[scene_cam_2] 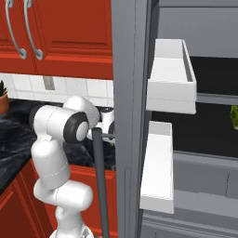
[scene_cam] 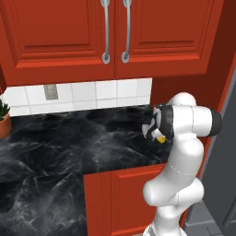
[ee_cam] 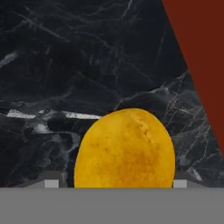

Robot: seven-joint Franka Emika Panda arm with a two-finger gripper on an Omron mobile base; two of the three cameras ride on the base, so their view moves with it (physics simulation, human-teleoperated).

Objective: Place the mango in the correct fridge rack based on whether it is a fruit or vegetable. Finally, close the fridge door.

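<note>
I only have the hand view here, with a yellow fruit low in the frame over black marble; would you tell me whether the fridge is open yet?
Observer: Yes. In the right base view the fridge door stands open, its white bins facing the shelves.
Operator: Thank you. Is anything already on those shelves?
Observer: A green leafy vegetable sits at the right edge, on a rack level with the gap between the bins.
Operator: And where is the arm relative to the counter?
Observer: In the left base view the gripper holds the mango above the black counter, near its right end.
</note>
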